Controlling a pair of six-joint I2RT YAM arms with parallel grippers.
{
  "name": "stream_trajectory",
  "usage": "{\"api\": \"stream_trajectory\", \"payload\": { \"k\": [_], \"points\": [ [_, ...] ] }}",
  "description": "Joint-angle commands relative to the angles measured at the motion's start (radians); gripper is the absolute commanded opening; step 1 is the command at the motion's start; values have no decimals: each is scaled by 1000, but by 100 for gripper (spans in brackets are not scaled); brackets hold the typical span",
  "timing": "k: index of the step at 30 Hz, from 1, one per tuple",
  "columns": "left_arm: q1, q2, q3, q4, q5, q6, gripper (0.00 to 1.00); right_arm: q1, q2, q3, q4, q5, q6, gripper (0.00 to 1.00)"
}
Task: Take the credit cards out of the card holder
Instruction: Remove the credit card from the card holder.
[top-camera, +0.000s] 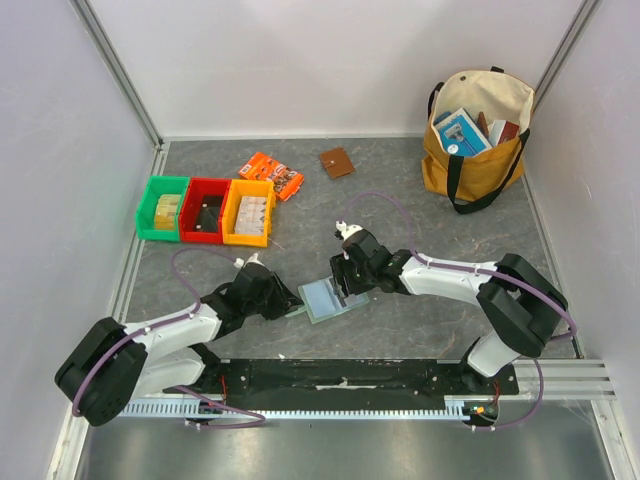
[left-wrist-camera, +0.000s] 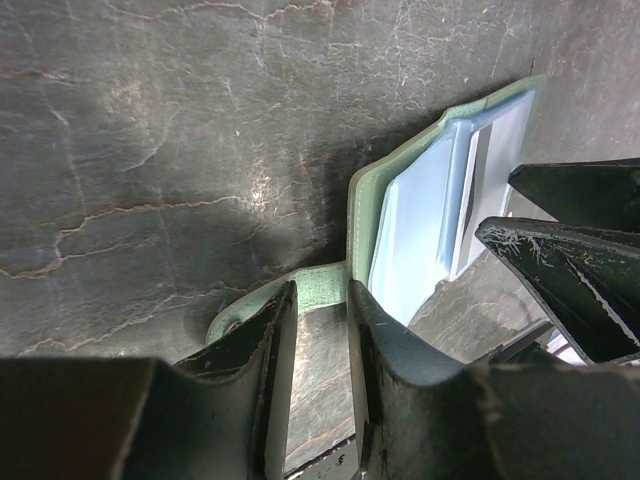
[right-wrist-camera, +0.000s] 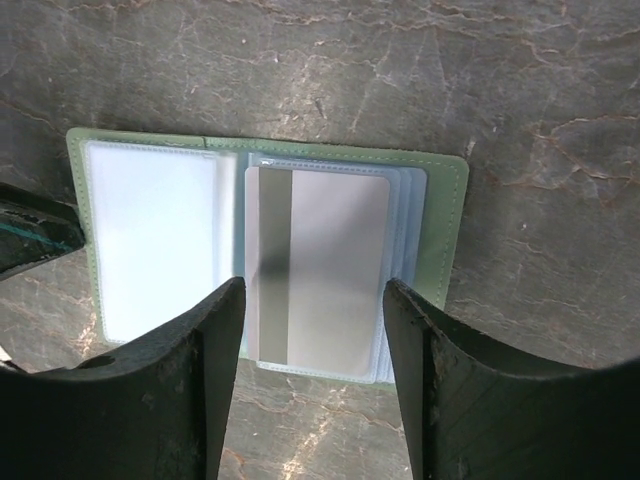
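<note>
- My left gripper (left-wrist-camera: 320, 298) sits at the left tab (left-wrist-camera: 300, 290) of the card holder (top-camera: 322, 300), jaws narrow. I cannot tell if it pinches.
- The holder lies open, mid-table.
- My right gripper (right-wrist-camera: 315, 288) is open, straddling a grey striped credit card (right-wrist-camera: 335, 250) sleeved inside.
- Coloured bins (top-camera: 205, 182) sit far left.

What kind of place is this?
Probably a robot lab booth: a left arm and right arm bolted at a table, plain white walls around, plus bins and a tote bag.
</note>
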Motion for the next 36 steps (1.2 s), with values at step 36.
{"api": "stream_trajectory", "payload": {
  "k": [36],
  "points": [
    [-12,57,239,16,140,52,33,-104,-83,-71,81,-105,-19,29]
  ]
}}
